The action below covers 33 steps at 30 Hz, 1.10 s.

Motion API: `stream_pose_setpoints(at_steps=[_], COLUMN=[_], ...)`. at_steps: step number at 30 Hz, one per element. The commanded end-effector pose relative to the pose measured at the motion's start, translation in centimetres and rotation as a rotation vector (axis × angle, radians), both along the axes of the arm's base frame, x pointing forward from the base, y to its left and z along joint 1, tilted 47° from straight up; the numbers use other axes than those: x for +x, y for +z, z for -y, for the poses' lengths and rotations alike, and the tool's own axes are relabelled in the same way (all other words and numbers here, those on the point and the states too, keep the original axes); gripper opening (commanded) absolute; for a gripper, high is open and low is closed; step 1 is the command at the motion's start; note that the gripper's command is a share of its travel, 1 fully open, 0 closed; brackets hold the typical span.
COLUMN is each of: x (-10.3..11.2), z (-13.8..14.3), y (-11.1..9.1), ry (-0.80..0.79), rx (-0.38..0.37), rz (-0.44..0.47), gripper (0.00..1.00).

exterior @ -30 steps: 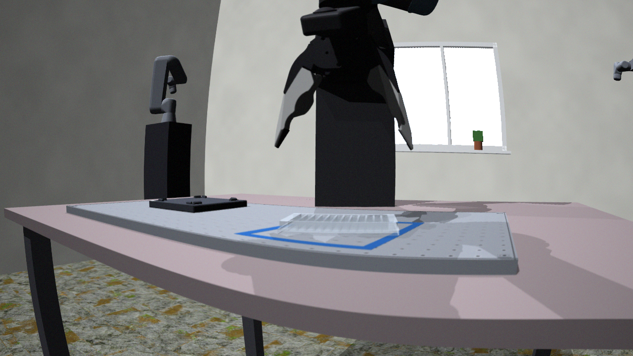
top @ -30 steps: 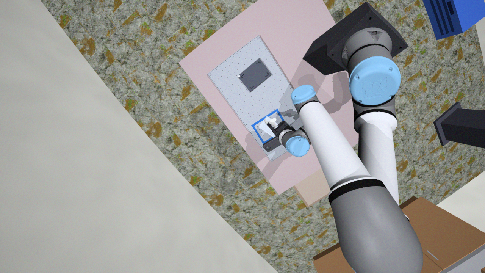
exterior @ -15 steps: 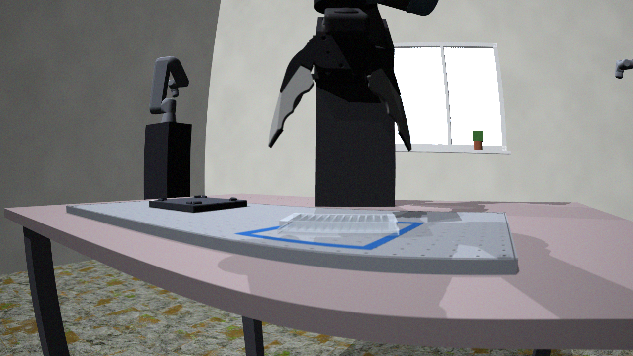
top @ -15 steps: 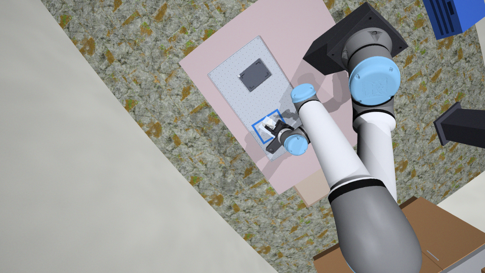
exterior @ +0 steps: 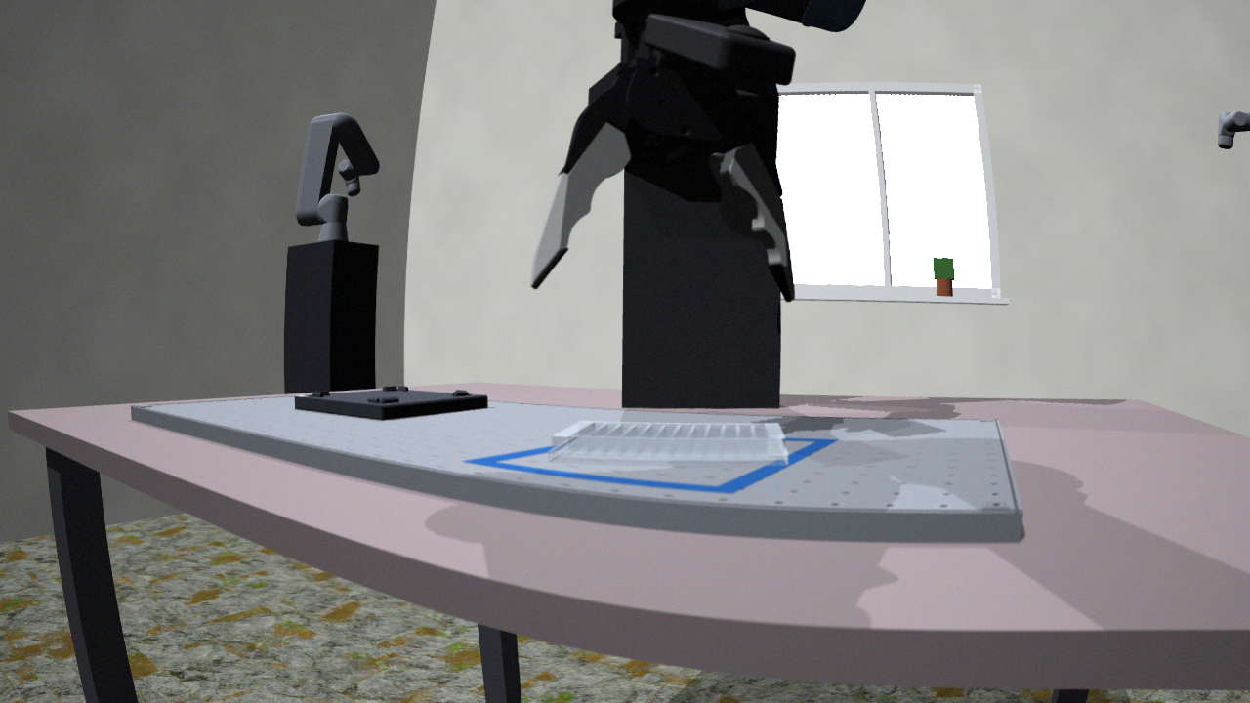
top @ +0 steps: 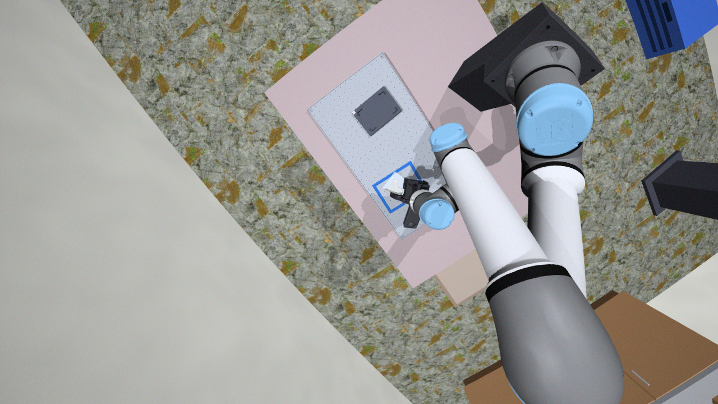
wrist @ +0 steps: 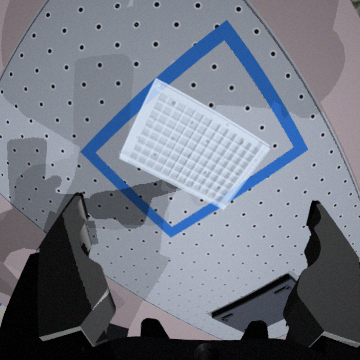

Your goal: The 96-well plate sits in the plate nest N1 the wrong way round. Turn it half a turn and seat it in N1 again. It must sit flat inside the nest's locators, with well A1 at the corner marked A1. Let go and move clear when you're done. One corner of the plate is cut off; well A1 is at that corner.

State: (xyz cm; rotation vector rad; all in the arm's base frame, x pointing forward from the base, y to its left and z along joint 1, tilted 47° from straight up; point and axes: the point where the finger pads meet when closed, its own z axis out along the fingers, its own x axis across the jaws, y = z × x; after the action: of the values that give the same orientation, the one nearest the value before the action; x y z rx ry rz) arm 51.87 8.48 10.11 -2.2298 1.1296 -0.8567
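Note:
The clear 96-well plate (top: 391, 182) (exterior: 668, 439) (wrist: 192, 147) lies flat on the grey perforated board (top: 341, 135) (exterior: 874, 489) (wrist: 250, 240). It sits inside a blue marked rectangle (top: 383, 198) (exterior: 603, 477) (wrist: 200, 49), skewed to its lines. The dark plate nest N1 (top: 377, 111) (exterior: 389, 404) (wrist: 255, 302) stands empty at the board's other end. My gripper (top: 404, 188) (exterior: 661, 290) (wrist: 198, 199) is wide open and empty, hanging high above the plate. I cannot tell which corner of the plate is cut off.
The board lies on a pink table (top: 441, 60) (exterior: 611, 568). The arm's black pedestal (exterior: 699, 332) stands behind the plate. A second small arm on a black stand (exterior: 330, 314) is beyond the nest. A brown box (top: 652, 341) and a blue crate (top: 662, 24) are off the table.

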Motion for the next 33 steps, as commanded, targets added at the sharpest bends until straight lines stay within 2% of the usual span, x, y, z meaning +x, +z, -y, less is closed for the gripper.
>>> stream_pose_setpoints(at_steps=[1,2,17,19,31,33], x=[0.13,0.13,0.13,0.13,0.13,0.13], z=[0.07,0.07,0.07,0.07,0.07,0.08], y=[0.24,0.24,0.24,0.24,0.24,0.24], ry=[0.132,0.132,0.471,0.471,0.743,0.745], rx=[-0.121,-0.121,-0.48,-0.48,-0.768,-0.771], rz=[0.027,0.027,0.102,0.102,0.162,0.163], gripper=[1.0,1.0,1.0,1.0,1.0,1.0])
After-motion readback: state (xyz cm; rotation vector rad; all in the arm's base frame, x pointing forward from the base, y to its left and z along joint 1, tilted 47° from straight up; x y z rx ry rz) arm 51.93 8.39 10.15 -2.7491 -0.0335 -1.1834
